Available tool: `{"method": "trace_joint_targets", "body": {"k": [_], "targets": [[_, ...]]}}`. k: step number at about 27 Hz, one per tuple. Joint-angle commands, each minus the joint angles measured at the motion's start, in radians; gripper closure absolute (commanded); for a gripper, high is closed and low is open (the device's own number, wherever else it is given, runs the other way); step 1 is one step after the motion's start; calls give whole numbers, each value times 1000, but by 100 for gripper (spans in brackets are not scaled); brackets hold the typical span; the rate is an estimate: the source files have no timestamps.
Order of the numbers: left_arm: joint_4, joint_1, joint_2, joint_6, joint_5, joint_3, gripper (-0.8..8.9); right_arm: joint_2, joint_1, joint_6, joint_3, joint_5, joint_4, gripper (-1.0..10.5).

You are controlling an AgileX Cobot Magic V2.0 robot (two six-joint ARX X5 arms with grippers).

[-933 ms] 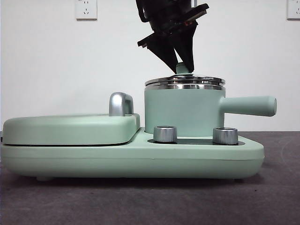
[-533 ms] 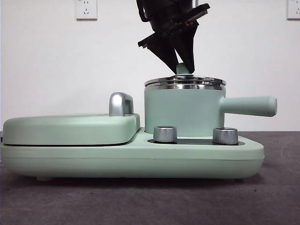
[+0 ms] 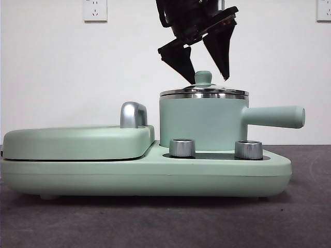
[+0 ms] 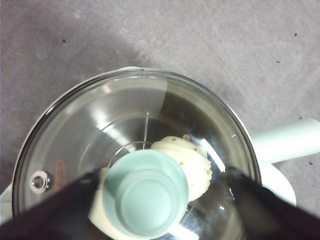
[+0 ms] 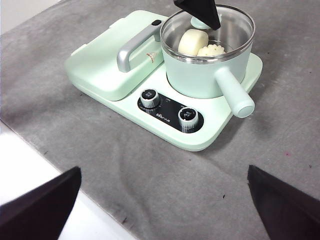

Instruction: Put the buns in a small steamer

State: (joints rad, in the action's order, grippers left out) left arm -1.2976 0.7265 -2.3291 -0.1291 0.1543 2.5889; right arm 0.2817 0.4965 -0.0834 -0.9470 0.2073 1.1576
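Observation:
The small steamer [image 3: 201, 124] is a mint-green pot with its glass lid [image 4: 125, 115] on, sitting on the right of the cooker base. Through the glass the ridged bun [image 4: 192, 162] shows beside the green lid knob [image 4: 145, 192]. From farther off, the right wrist view shows the smooth bun [image 5: 192, 41] and the ridged bun [image 5: 212, 50] side by side inside the steamer [image 5: 205, 75]. My left gripper [image 3: 208, 80] hangs just above the knob [image 3: 203, 77], open, with one jaw on each side and not touching it. My right gripper [image 5: 162, 172] is open and empty, high above the table's near side.
The flat grill plate [image 3: 77, 142] with its chrome handle [image 3: 133, 113] lies closed on the left of the same base. Two steel dials [image 3: 182, 147] sit at the front. The steamer's long handle [image 3: 274, 117] sticks out to the right. A white wall stands behind.
My left gripper was shut on the lid knob; it has now opened, leaving the lid resting on the steamer.

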Motion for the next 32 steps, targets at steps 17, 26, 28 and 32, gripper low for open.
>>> {"method": "trace_joint_targets", "body": {"k": [17, 26, 28, 32], "targets": [[-168, 15, 642, 157, 0, -336, 282, 1, 5, -10, -8, 2, -13, 398], [-103, 6, 946, 147, 0, -827, 283, 1, 5, -10, -8, 2, -13, 398], [-13, 5, 1035, 161, 0, -963, 283, 1, 5, -11, -8, 2, -13, 398], [163, -8, 1227, 214, 0, -1224, 283, 1, 5, -10, -8, 2, -13, 398]]}}
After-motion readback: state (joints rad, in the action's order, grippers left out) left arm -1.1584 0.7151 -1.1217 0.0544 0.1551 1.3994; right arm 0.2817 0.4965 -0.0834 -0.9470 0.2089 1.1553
